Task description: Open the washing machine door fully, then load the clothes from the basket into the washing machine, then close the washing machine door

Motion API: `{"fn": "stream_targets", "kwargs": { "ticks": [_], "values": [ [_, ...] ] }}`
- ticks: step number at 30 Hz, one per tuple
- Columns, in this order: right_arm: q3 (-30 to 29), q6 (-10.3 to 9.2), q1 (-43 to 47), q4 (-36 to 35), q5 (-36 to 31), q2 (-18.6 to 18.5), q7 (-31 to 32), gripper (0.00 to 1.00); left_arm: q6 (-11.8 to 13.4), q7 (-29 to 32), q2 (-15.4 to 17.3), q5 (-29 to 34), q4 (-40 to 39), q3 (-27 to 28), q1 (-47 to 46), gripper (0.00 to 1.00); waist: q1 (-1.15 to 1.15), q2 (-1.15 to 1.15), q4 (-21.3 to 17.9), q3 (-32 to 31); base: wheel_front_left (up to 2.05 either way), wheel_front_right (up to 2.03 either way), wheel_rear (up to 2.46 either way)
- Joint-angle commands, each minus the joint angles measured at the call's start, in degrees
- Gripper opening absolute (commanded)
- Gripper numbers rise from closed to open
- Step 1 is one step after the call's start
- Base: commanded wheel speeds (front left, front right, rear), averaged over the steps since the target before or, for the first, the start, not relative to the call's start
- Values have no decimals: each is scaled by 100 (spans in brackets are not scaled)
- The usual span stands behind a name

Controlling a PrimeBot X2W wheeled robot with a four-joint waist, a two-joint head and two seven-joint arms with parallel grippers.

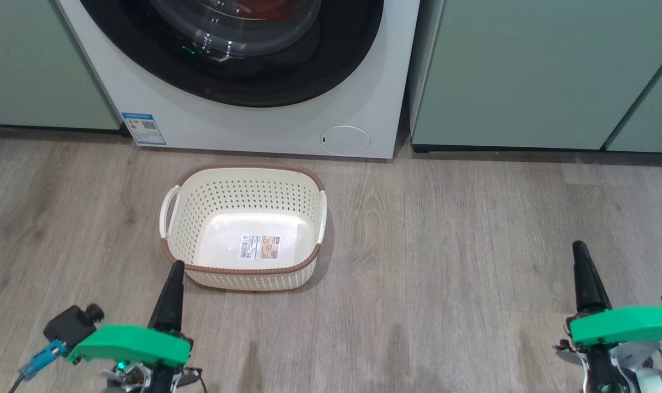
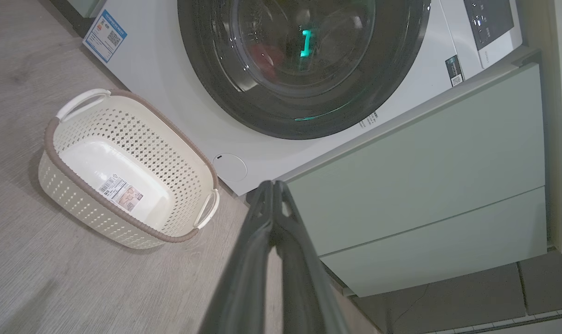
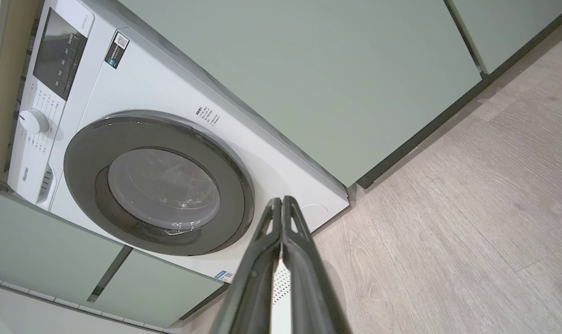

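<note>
Head view: door [image 1: 238,54] shut at top centre, clothes [image 1: 271,5] behind its glass, basket [image 1: 243,196] empty mid-frame. Left tool [image 1: 176,266] and right tool [image 1: 579,246], lower corners, are pinched narrow, holding nothing. Closing step looks done; next, merely retreat

Left gripper [image 1: 176,268], right gripper [image 1: 579,248] — both closed.

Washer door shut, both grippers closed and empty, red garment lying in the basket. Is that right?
Not quite: the basket is empty apart from its label. In the left wrist view the red garment shows behind the glass of the shut door. The left gripper and right gripper are closed and empty.
</note>
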Motion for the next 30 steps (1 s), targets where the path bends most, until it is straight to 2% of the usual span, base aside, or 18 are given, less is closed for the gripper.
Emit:
{"fn": "stream_targets", "kwargs": {
  "ticks": [1, 30],
  "values": [
    [82, 0, -282, -135, 228, -43, 50, 0, -65, 52, 85, -194, -131, 179, -283, 0, 0, 0, -6, -4, 0, 0, 0],
    [124, -1, -475, 60, 2143, -51, 532, 0, -162, 539, 104, -1888, 15, 504, -447, 0, 0, 0, -89, -60, 0, 0, 0]
  ]
}}
